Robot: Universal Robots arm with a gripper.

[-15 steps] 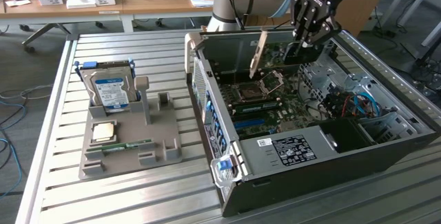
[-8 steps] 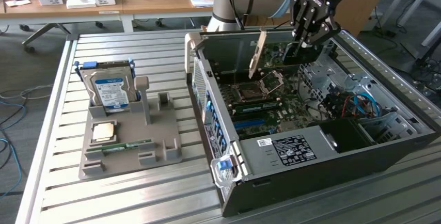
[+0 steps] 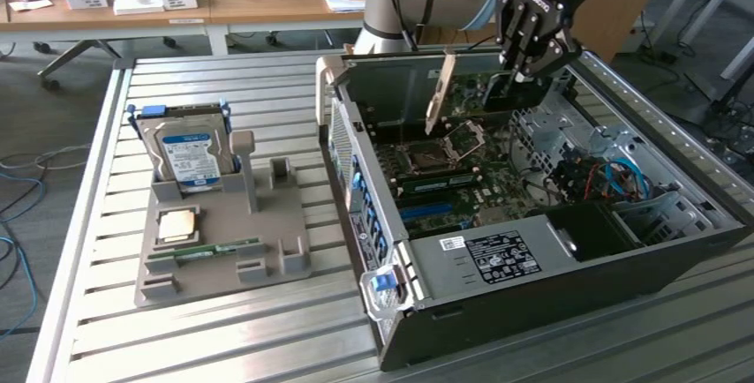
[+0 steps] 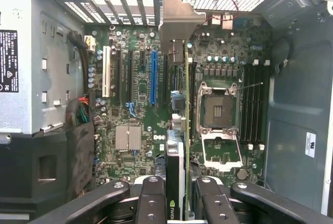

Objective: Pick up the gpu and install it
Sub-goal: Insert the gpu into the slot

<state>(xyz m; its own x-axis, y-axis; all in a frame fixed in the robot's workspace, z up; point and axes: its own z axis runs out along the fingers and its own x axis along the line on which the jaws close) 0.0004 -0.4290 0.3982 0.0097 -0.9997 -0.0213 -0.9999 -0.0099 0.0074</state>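
Note:
The gpu hangs over the open computer case, and my gripper is shut on it from above. Its silver end bracket points toward the rear wall of the case. In the wrist view the gpu appears edge-on as a thin vertical strip, with its bracket at the far end. My gripper clamps the gpu between its black fingers. The card floats above the motherboard, between the blue expansion slot and the open CPU socket. It is apart from the board.
A grey fixture on the slatted table at the exterior view's left holds a hard drive, a CPU chip and a green memory stick. Inside the case sit the power supply and blue cables.

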